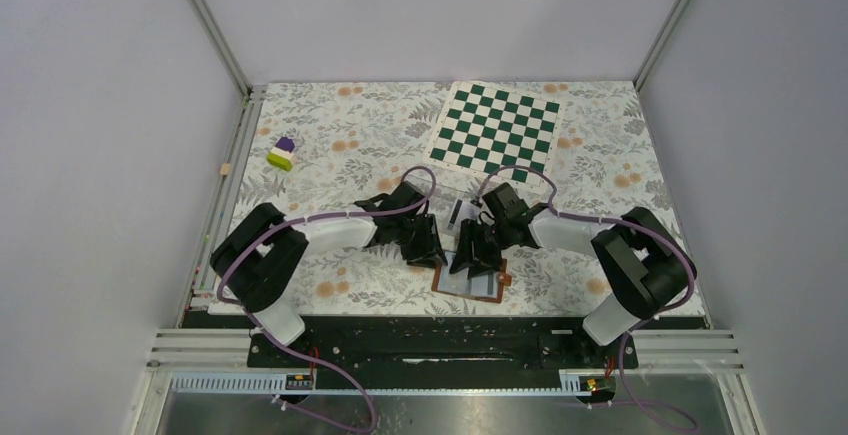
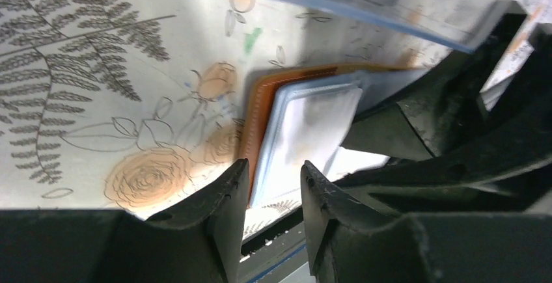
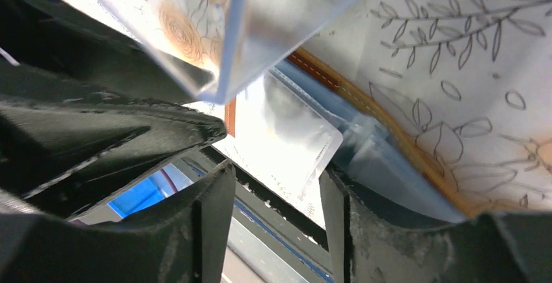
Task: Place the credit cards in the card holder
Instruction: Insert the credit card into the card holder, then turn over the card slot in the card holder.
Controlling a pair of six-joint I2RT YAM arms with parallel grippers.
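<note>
The card holder (image 1: pixel 470 285) lies open near the table's front edge, brown rim (image 2: pixel 259 104) around pale blue-grey pockets (image 3: pixel 371 153). A whitish credit card (image 3: pixel 280 141) sticks partly out of a pocket; the left wrist view also shows this credit card (image 2: pixel 316 120). Another credit card with a black stripe (image 1: pixel 462 213) lies just behind the holder. My left gripper (image 1: pixel 425 247) hangs at the holder's left edge, and this left gripper (image 2: pixel 273 175) is open and empty. My right gripper (image 1: pixel 476 251) is over the holder; this right gripper (image 3: pixel 276 182) stands open just short of the card's edge.
A clear plastic case (image 3: pixel 215 29) stands on the table just behind the holder, and the same clear case (image 2: pixel 325 0) shows in the left wrist view. A green checkerboard mat (image 1: pixel 498 125) lies at the back. A purple and green block (image 1: pixel 283 153) sits far left. A black rail (image 1: pixel 450 340) runs along the front.
</note>
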